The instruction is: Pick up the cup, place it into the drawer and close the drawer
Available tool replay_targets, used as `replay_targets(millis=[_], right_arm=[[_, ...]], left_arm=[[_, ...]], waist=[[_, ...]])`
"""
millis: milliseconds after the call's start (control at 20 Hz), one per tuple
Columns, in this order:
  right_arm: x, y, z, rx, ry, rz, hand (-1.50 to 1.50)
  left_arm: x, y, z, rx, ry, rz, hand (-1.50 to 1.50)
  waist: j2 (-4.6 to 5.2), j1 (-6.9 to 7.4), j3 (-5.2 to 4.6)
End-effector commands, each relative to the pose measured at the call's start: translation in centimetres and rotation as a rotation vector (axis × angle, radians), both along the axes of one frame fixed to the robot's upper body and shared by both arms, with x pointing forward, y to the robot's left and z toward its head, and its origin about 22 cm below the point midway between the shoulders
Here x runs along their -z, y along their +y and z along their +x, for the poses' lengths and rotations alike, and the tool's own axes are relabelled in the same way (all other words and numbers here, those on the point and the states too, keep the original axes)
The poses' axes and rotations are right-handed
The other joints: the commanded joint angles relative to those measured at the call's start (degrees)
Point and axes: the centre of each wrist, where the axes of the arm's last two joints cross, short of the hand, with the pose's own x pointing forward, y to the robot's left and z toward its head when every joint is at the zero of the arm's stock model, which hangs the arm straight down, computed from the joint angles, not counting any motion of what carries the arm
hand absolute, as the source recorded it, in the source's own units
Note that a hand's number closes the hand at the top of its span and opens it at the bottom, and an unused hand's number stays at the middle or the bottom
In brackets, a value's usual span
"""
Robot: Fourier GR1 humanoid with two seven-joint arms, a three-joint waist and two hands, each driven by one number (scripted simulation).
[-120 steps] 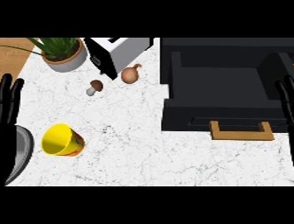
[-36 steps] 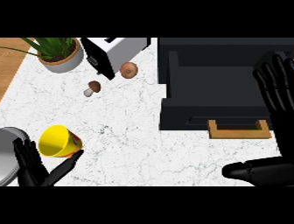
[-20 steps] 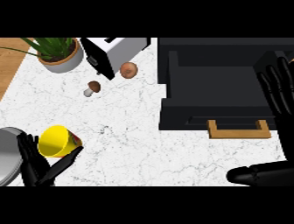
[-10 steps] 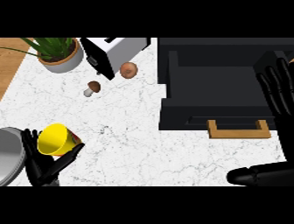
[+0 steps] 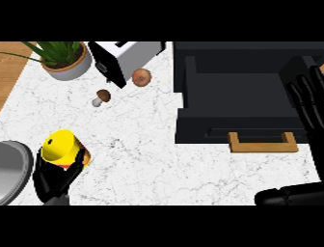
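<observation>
A single head view looks steeply down on the white marble counter [image 5: 157, 159] from the robot's near side, facing away. It sits fairly close. Forearms enter from the near edge.

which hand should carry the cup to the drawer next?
Left. The left hand is already curled round the yellow cup at the marble counter's near left. The right hand is open beside the open black drawer, holding nothing.

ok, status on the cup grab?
Left hand fingers curled round the yellow cup. Right hand open beside the open drawer. Nothing on the counter between cup and drawer.
</observation>
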Motion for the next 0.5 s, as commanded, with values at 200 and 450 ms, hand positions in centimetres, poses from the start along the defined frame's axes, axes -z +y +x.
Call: replay_targets(millis=[200, 450], right_arm=[[-1.2, 1.3, -0.2, -0.022, -0.014, 0.005, -1.50], [0.6, -0.1, 0.7, -0.007, -0.023, 0.002, -1.50]], left_arm=[[-0.2, 0.8, 2.2, -0.051, -0.073, 0.093, 1.50], [-1.1, 0.2, 3.0, 0.174, -0.088, 0.113, 1.50]], waist=[[0.08, -0.17, -0.03], [0.05, -0.26, 0.01]])
